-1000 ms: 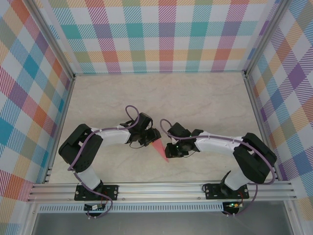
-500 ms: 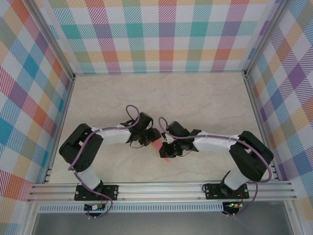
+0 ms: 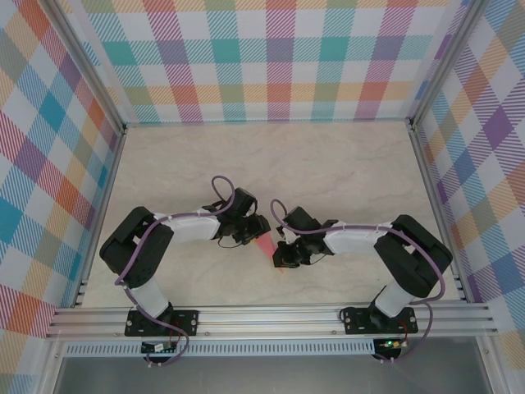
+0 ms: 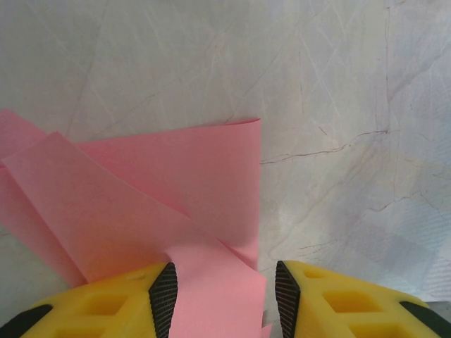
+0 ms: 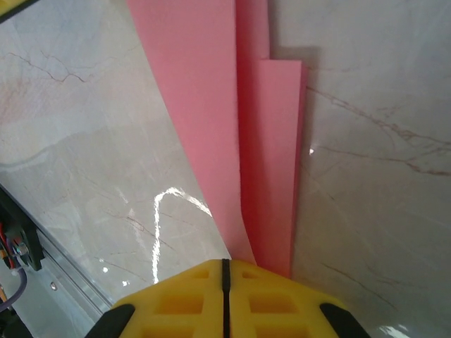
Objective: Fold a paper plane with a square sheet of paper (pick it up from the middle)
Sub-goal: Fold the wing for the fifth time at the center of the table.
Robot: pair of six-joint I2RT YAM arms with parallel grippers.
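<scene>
Both arms were bent inward at the elbow, meeting near the table's front centre. The left gripper had its jaws apart astride one end of the folded pink paper (whether the pads actually pinched it I couldn't tell), while the right gripper was clenched tight, fingertips over the paper's narrow end. The paper lay flat between them on the pale marble-patterned table, boxed in by pastel plaid walls and an aluminium rail along the near edge.
</scene>
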